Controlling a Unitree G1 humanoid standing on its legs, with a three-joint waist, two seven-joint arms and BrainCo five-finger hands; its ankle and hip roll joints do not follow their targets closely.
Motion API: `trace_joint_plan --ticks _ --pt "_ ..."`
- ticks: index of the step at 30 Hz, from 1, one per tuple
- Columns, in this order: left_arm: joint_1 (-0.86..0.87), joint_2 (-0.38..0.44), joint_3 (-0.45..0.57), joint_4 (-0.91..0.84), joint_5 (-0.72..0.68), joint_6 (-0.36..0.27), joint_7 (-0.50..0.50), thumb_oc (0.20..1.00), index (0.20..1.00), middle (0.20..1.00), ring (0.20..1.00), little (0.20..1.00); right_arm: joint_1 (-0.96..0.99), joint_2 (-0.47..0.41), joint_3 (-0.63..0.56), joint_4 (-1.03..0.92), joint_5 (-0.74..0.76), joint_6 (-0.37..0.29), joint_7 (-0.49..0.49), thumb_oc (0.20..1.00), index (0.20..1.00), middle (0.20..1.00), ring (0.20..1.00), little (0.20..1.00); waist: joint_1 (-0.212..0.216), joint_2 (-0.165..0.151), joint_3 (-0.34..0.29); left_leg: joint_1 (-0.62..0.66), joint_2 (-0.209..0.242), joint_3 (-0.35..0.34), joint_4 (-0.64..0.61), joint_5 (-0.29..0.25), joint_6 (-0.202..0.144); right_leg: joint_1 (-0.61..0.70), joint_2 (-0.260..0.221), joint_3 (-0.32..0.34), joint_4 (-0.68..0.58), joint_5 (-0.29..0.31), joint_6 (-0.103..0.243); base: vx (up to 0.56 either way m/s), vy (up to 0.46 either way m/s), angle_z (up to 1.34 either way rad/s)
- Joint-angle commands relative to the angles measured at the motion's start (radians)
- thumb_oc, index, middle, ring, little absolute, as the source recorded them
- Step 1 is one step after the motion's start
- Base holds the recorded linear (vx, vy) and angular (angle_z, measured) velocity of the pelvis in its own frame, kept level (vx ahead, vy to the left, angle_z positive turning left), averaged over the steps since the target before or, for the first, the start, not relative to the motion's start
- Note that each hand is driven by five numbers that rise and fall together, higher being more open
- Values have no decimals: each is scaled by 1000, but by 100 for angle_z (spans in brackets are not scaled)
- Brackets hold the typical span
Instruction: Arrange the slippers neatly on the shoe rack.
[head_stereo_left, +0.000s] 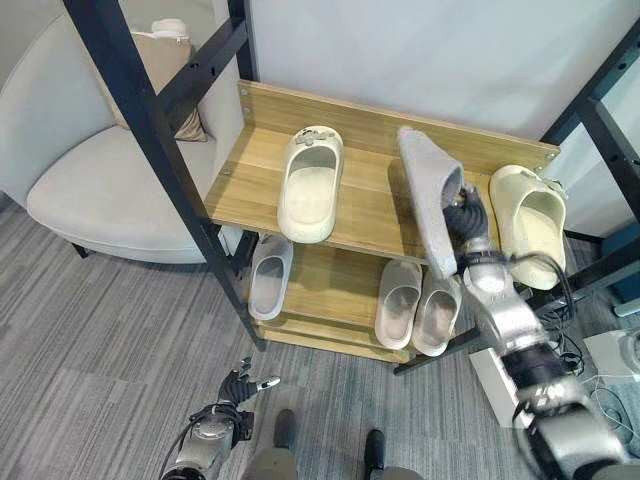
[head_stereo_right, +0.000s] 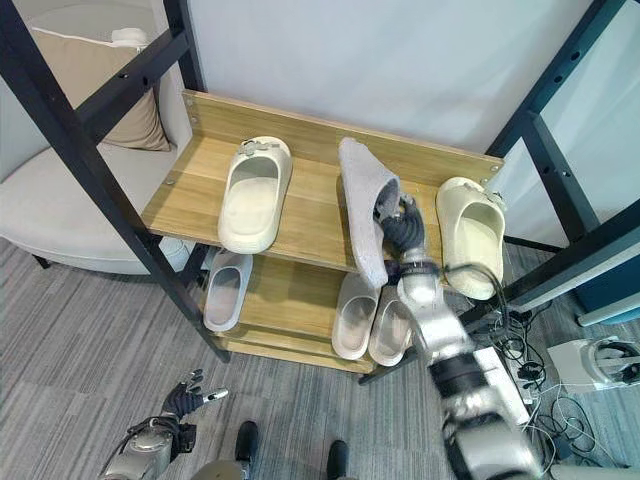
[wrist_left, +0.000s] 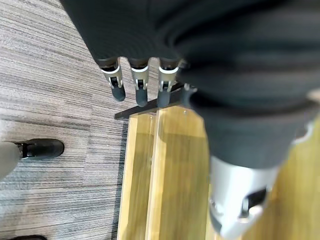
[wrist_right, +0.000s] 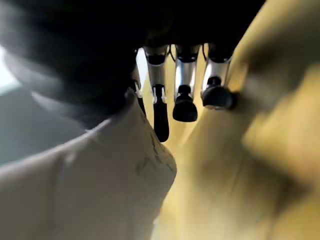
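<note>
Left hand (head_stereo_left: 238, 385) hangs well above the floor, fingers relaxed and holding nothing. Right hand (head_stereo_right: 402, 228) grips a grey slipper (head_stereo_right: 364, 206), tilted on edge over the top shelf (head_stereo_left: 240, 185) of the shoe rack, between two cream slippers (head_stereo_left: 310, 182) (head_stereo_left: 528, 212). Three pale slippers (head_stereo_left: 416, 303) lie on the lower shelf.

A pale armchair (head_stereo_left: 100, 180) stands on grey carpet (head_stereo_left: 90, 350) by a white wall (head_stereo_left: 420, 60).
</note>
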Motion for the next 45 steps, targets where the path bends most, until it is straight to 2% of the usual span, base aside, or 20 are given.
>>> trace_joint_plan --ticks 1,2,3,6,9,12,14,15,17,18,19,22,25,28,30,34,41,42,44,45 --pt "-25 10 -4 35 -13 -18 -1 1000 1000 1000 1000 1000 -74 -75 -19 -111 155 -213 125 200 200 200 200 200 10 32 -34 61 0 -21 -5 -79 -11 22 0 15 41 -31 41 25 -32 -4" --pt "-17 11 -1 27 -11 -17 -2 1000 1000 1000 1000 1000 -59 -86 24 -159 146 -206 151 200 200 200 200 200 11 32 -34 61 1 -20 -5 -78 -12 22 0 16 40 -30 40 28 -45 0" --pt "-9 13 5 30 2 -18 -7 1000 1000 1000 1000 1000 -36 -119 84 -230 141 -165 217 200 200 200 200 200 9 34 -38 61 3 -20 -5 -78 -14 22 0 15 40 -30 39 0 0 0" --pt "-10 6 4 35 13 -22 -11 1000 1000 1000 1000 1000 -35 -144 170 -283 103 -131 285 200 200 200 200 200 6 36 -39 63 5 -22 -5 -76 -16 24 0 13 42 -32 38 1 -7 -3" --pt "-16 3 -2 12 11 -36 -5 1000 1000 1000 1000 1000 -46 -156 297 -276 70 -89 355 200 200 200 200 200 10 41 -33 61 6 -25 -5 -73 -19 23 2 11 46 -37 35 -24 -11 2" --pt "-31 7 -13 -27 -6 -53 15 1000 1000 1000 1000 1000 -60 -131 411 -164 -6 -56 377 200 200 200 200 200 18 44 -15 53 8 -32 -5 -69 -20 19 4 6 52 -44 33 -79 -29 3" --pt "-64 19 -17 -73 -28 -75 50 1000 1000 1000 1000 1000 -99 -126 448 -35 -262 -40 315 200 200 200 200 200 29 46 22 31 10 -40 -1 -61 -18 -5 6 1 73 -56 29 -158 -37 7" --pt "-64 19 -16 -73 -28 -75 50 1000 1000 1000 1000 1000 -101 -125 449 -33 -263 -41 314 200 200 200 200 200 28 45 22 30 10 -40 0 -61 -18 -6 6 1 74 -56 29 -150 -33 6" --pt "-93 27 -25 -110 -47 -93 79 1000 1000 1000 1000 1000 -119 -116 440 57 -418 -35 230 200 200 200 200 200 36 46 62 -13 9 -51 38 -62 -13 -40 8 2 107 -66 22 -214 -45 17" --pt "-117 35 -31 -142 -60 -103 101 1000 1000 1000 1000 1000 -150 -118 421 115 -531 -20 161 200 200 200 200 200 39 46 90 -64 5 -59 92 -73 -9 -79 9 2 141 -72 19 -433 -82 23" --pt "-158 42 -52 -188 -85 -130 138 1000 1000 1000 1000 1000 -198 -107 386 201 -684 -15 37 200 200 200 200 200 45 51 136 -171 -2 -77 195 -89 -7 -158 8 2 203 -77 12 -451 -84 20" --pt "-203 67 -94 -274 -109 -175 164 1000 1000 1000 1000 1000 -322 -115 325 400 -869 28 -172 200 200 200 200 200 59 73 169 -317 -23 -118 313 -112 -6 -274 18 0 301 -96 0 -281 -66 34" --pt "-234 81 -114 -321 -136 -189 168 1000 1000 1000 1000 1000 -447 -142 248 566 -890 81 -302 200 200 200 200 200 71 88 162 -426 -37 -147 384 -126 -4 -370 26 -11 388 -120 -9 -106 -13 27" --pt "-245 86 -121 -370 -154 -190 165 1000 1000 1000 1000 1000 -550 -201 219 684 -892 125 -351 200 200 200 200 200 84 101 165 -506 -42 -164 436 -135 -6 -450 25 -19 455 -138 -14 -88 -6 24" --pt "-253 84 -132 -414 -163 -187 155 1000 1000 1000 1000 1000 -634 -251 233 787 -883 144 -354 200 200 200 200 200 96 111 182 -577 -43 -176 522 -168 -5 -522 27 -21 536 -168 -20 -60 6 27" --pt "-263 93 -158 -453 -171 -174 133 1000 1000 1000 1000 1000 -720 -273 269 923 -839 149 -334 200 200 200 200 200 114 122 201 -650 -46 -191 610 -198 0 -586 27 -28 611 -204 -28 -8 -5 27" --pt "-292 92 -201 -475 -174 -166 130 1000 1000 1000 1000 1000 -844 -262 330 1121 -785 150 -318 200 200 200 200 200 139 146 216 -701 -64 -202 696 -237 12 -634 22 -39 712 -260 -45 14 9 12" --pt "-297 98 -223 -491 -184 -165 131 1000 1000 1000 1000 1000 -918 -264 357 1259 -764 164 -317 200 200 200 200 200 154 160 216 -706 -75 -209 716 -249 15 -637 17 -46 734 -276 -48 33 6 15" --pt "-297 98 -226 -497 -186 -165 131 1000 1000 1000 1000 1000 -931 -263 355 1286 -753 166 -321 200 200 200 200 200 157 164 215 -706 -77 -210 719 -250 15 -636 15 -48 737 -280 -48 40 -2 17" --pt "-304 106 -239 -515 -190 -161 125 1000 1000 1000 1000 1000 -975 -263 375 1398 -736 186 -290 1000 1000 1000 1000 1000 169 169 214 -707 -81 -212 729 -256 17 -632 13 -54 745 -289 -50 41 -10 15"
